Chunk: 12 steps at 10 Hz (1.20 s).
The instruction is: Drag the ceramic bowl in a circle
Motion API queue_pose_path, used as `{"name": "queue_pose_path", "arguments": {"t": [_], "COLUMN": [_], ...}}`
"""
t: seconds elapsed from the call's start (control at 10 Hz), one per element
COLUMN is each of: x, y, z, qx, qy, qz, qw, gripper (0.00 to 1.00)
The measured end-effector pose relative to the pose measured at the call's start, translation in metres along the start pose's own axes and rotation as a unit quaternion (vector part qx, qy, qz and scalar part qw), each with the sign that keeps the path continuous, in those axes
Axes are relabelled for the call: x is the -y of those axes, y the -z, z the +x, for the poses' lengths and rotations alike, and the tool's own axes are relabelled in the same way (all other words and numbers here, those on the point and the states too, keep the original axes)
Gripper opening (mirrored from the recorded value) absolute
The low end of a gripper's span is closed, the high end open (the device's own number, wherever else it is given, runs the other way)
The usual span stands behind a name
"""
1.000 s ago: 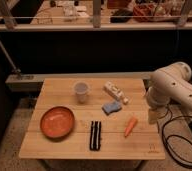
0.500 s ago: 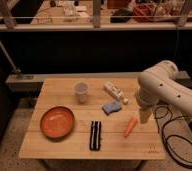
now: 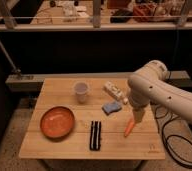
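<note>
The ceramic bowl is a wide, shallow orange-red bowl with a darker rim. It rests on the front left part of the wooden table. My white arm reaches in from the right, and the gripper points down over the table's right side, high above an orange carrot-shaped item. The gripper is far to the right of the bowl and touches nothing that I can see.
A translucent whitish cup stands behind the bowl. A blue sponge and a white packet lie mid-table. A black-and-white striped object lies near the front edge. Cables lie on the floor at right.
My arm has swung left from beyond the table's right edge to over its right side, and the gripper now hangs above the orange item. The bowl has not moved.
</note>
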Motion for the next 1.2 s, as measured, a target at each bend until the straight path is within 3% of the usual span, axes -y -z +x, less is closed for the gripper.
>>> {"name": "queue_pose_path", "arguments": {"t": [0.2,0.5,0.7,0.9,1.2], "x": [0.005,0.007,0.01,0.015,0.018], "y": [0.003,0.005,0.004,0.004,0.002], "z": [-0.024,-0.031,-0.05,-0.082,-0.099], "qx": [-0.005,-0.009,-0.009,-0.009,-0.01], "qy": [0.029,0.055,0.077,0.11,0.15], "qz": [0.006,0.012,0.014,0.021,0.03], "qw": [0.9996,0.9984,0.9969,0.9936,0.9883], "gripper": [0.8,0.8,0.8,0.8,0.8]}}
